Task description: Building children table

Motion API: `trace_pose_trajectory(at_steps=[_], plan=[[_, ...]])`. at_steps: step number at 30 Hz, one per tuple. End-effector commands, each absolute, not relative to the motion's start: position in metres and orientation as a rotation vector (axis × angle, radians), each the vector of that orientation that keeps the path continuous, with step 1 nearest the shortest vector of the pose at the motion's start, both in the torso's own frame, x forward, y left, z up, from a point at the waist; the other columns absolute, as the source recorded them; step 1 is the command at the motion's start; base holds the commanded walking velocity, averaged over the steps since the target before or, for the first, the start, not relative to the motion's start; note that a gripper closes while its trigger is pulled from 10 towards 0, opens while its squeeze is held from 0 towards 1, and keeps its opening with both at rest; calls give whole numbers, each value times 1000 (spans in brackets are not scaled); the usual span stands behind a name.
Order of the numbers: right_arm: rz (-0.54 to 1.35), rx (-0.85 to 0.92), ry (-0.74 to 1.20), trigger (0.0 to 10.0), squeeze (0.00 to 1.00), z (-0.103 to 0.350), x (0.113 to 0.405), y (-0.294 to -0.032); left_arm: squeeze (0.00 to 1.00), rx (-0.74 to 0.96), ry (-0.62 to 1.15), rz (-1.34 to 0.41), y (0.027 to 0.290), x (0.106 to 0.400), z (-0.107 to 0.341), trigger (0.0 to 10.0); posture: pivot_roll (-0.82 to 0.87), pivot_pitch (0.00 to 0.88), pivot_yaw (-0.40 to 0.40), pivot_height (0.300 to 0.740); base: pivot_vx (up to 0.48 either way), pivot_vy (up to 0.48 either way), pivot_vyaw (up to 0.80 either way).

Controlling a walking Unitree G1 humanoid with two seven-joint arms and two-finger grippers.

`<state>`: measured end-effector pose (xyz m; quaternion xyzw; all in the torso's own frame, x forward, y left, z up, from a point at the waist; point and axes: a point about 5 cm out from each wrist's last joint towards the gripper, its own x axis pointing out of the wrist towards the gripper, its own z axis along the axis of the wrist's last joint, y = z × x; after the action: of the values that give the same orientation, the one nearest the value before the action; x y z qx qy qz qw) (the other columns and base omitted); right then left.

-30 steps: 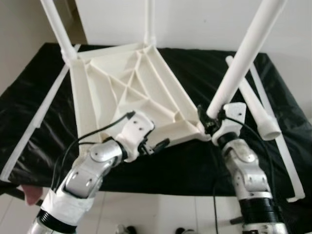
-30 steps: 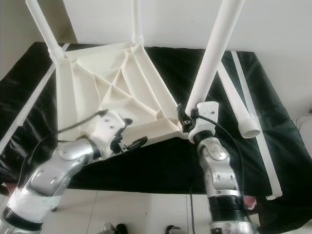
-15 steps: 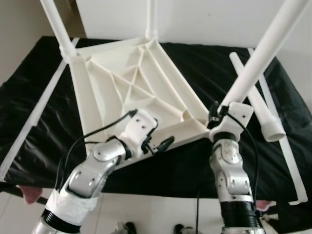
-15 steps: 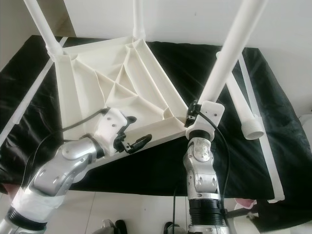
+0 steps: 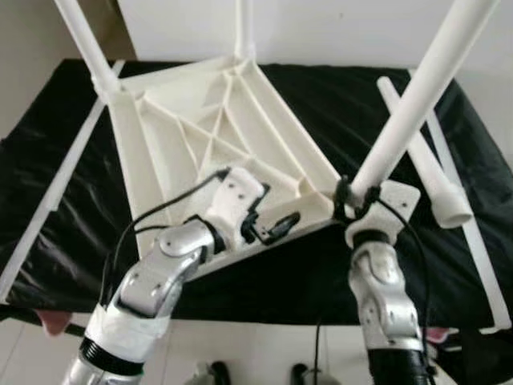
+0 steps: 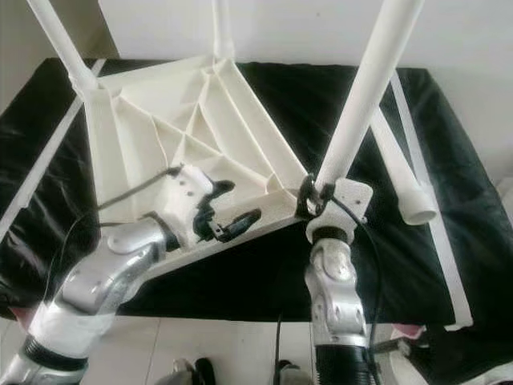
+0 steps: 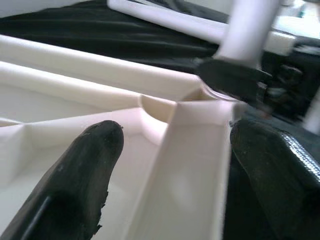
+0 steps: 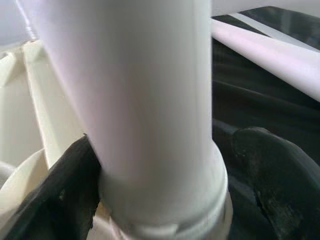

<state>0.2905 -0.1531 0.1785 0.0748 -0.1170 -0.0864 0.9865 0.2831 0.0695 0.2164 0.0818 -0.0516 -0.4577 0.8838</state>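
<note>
Left eye view | leg (image 5: 417, 88) swung more upright, base between right tool's open fingers at tabletop (image 5: 200, 120) corner | left tool (image 5: 272, 228) spread wide astride rim | seating judged close.

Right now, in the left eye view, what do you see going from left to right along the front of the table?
Left tool on the tabletop's edge → right tool around the leg → loose leg on the black cloth.

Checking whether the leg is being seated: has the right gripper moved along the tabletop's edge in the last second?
Cannot tell. The right gripper stays at the leg base by the tabletop corner; the camera shifted.
</note>
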Motion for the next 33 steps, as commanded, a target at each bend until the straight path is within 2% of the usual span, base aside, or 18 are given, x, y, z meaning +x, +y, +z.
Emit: trace_pose_trajectory(at_steps=[1,8,15,21,29,30,31,32,33], plan=[[-144,149,-237,10000,0,176,281,-157,0,155,-111,-1044,68,275,221,10000,-140,229,55,740,0,0,0],[18,105,-250,10000,0,180,279,-157,0,162,-119,-1111,65,269,224,10000,-158,234,67,740,0,0,0],[203,-16,-260,10000,0,192,301,-173,0,222,-91,-1151,55,262,209,10000,-171,240,65,740,0,0,0],[415,-74,-229,10000,0,195,312,-164,0,199,-90,-1163,47,258,209,10000,-165,230,49,740,0,0,0],[542,-133,-224,10000,0,200,321,-161,0,195,-90,-1163,44,256,208,10000,-158,226,43,740,0,0,0],[549,-155,-224,2745,0,203,325,-164,0,240,-64,-1162,45,255,199,10000,-153,223,36,740,0,0,0],[552,-169,-224,2745,0,206,327,-165,0,273,-45,-1162,46,255,193,10000,-153,223,36,740,0,0,0],[553,-176,-225,510,0,207,329,-167,0,295,-32,-1163,47,254,188,10000,-152,222,34,740,0,0,0],[552,-181,-221,0,0,208,330,-168,0,303,-27,-1164,47,254,186,10000,-148,220,32,740,0,0,0]])
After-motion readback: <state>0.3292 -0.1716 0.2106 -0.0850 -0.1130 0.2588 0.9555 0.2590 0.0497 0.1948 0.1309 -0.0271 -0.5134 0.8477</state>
